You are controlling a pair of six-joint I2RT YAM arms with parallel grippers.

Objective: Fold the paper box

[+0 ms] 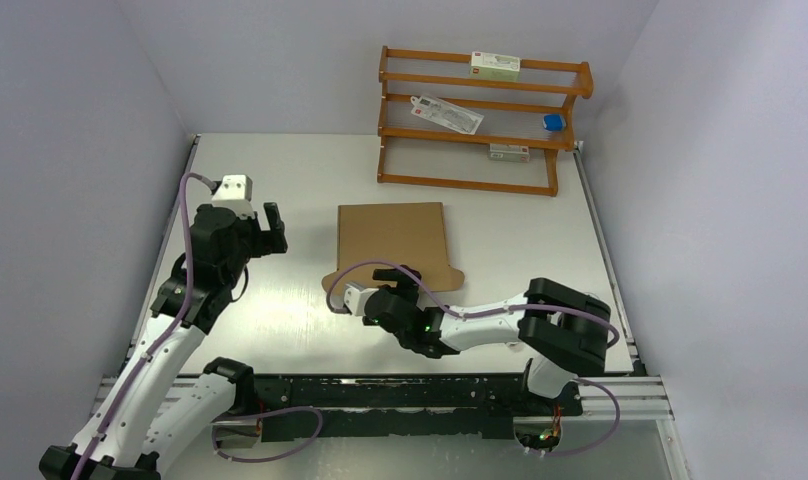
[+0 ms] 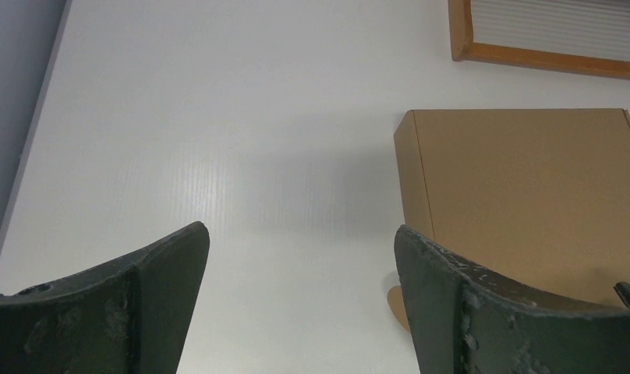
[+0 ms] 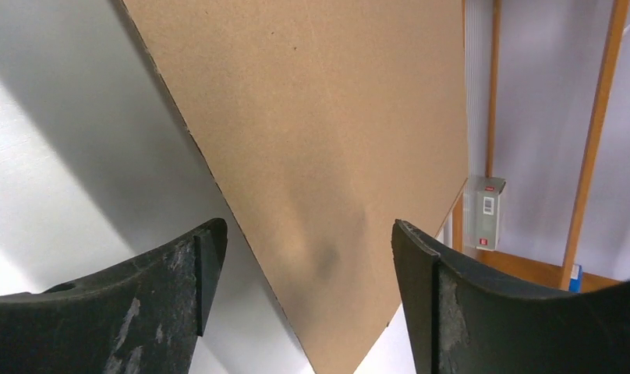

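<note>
Two tools gape, grasping nothing: the left tool (image 2: 300, 234) beside the paper box (image 1: 392, 240) on the counter (image 1: 280, 180), the right tool (image 3: 308, 226) over its near edge.

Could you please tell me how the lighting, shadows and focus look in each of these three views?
Top external view: evenly lit and sharp, with a soft sheen on the table. Left wrist view: a faint shadow lies on the table left of the paper box. Right wrist view: the wooden rack behind is blurred, and a dark shadow falls on the table beside the box.
</note>
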